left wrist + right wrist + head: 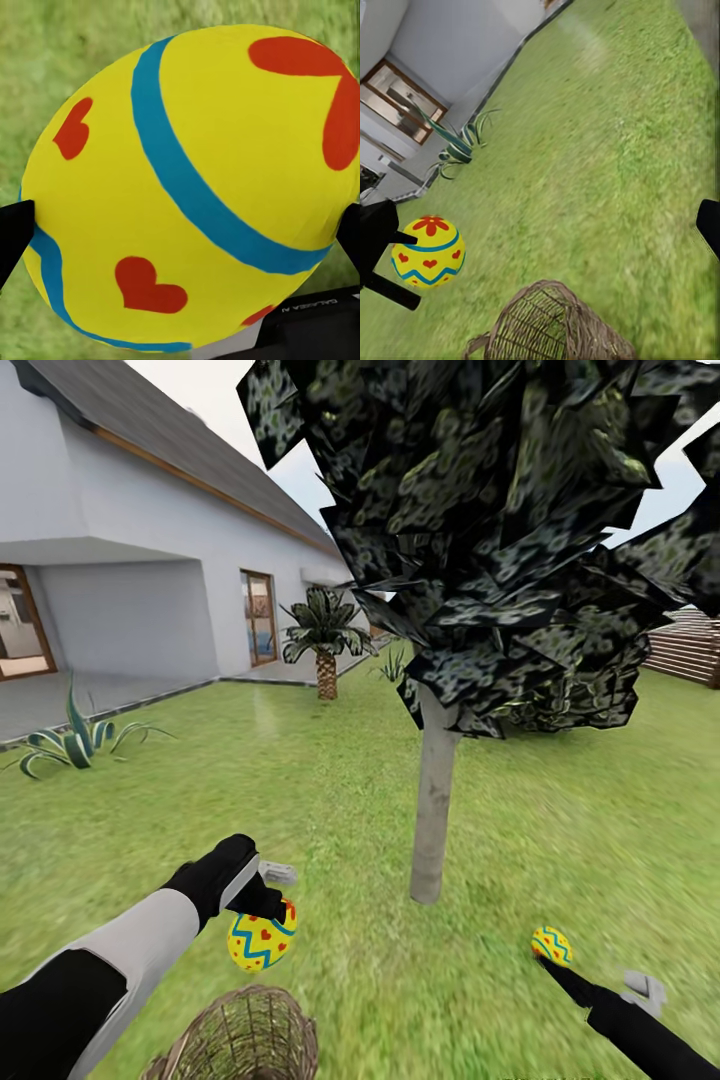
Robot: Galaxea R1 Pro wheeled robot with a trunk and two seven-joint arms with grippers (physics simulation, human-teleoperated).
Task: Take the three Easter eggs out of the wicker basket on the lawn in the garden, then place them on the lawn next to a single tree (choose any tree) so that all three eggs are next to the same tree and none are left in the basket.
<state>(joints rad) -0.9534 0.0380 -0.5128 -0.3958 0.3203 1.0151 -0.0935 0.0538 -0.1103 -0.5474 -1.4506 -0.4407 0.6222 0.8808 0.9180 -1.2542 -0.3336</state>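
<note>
My left gripper [266, 918] is shut on a yellow Easter egg [262, 940] with blue zigzags and red hearts, held above the lawn [330, 790]. Up close, this egg [187, 187] sits between two black fingertips [13, 236]. Right below it stands the tan wicker basket [245, 1040], also seen as a basket [559, 322] beside the held egg [429, 253]. A second egg [551, 945] lies on the grass right of the tree's pale trunk [433, 810], just past my right gripper [556, 968]. Both of that gripper's fingers [709, 225] show, with grass, the held egg and the basket in front of them.
The dark leafy crown [480, 530] hangs low over the trunk. A white house [140, 560] with a paved strip runs along the left. A striped spiky plant [75, 740] and a short palm [325, 640] stand near it, and a slatted fence [690, 645] is at far right.
</note>
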